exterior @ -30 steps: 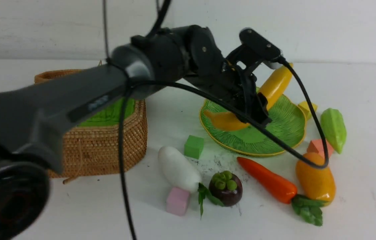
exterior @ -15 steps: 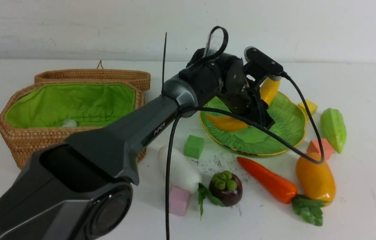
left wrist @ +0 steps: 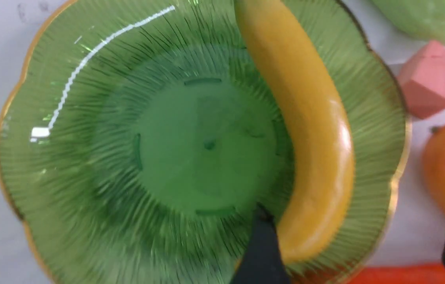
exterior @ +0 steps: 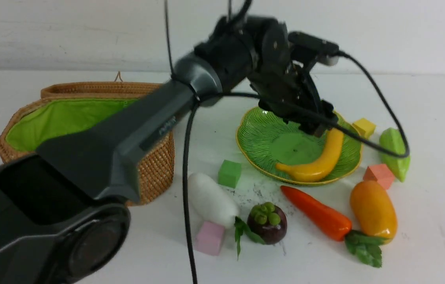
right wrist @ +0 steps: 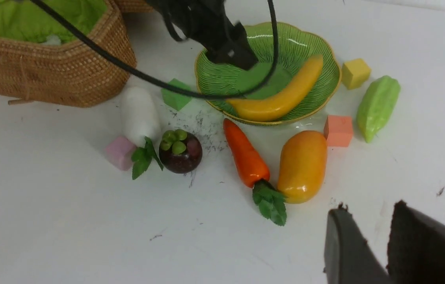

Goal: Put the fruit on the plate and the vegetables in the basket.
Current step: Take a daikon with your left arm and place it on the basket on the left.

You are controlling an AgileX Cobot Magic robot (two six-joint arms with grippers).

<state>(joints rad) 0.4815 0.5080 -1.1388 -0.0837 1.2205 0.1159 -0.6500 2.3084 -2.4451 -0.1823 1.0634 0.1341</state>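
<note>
The yellow banana (exterior: 321,161) lies loose in the right side of the green plate (exterior: 261,134). My left gripper (exterior: 317,126) hovers just above it, open and empty; its wrist view shows the banana (left wrist: 305,118) on the plate (left wrist: 88,157) between wide-apart fingers (left wrist: 261,244). The mangosteen (exterior: 267,223), mango (exterior: 373,209), carrot (exterior: 317,213), radish (exterior: 210,199) and gourd (exterior: 395,152) lie on the table. The basket (exterior: 151,165) stands open at the left. My right gripper (right wrist: 370,209) is partly open and empty above bare table near the mango (right wrist: 303,165).
Small cubes lie among the toys: green (exterior: 229,173), pink (exterior: 210,238), yellow (exterior: 364,127) and salmon (exterior: 380,175). My left arm and its cable (exterior: 185,177) cross over the basket's right side and the radish. The wall is close behind.
The left gripper has let go of the banana. The banana, tilted across the plate before, now lies flat along the plate's right side.
</note>
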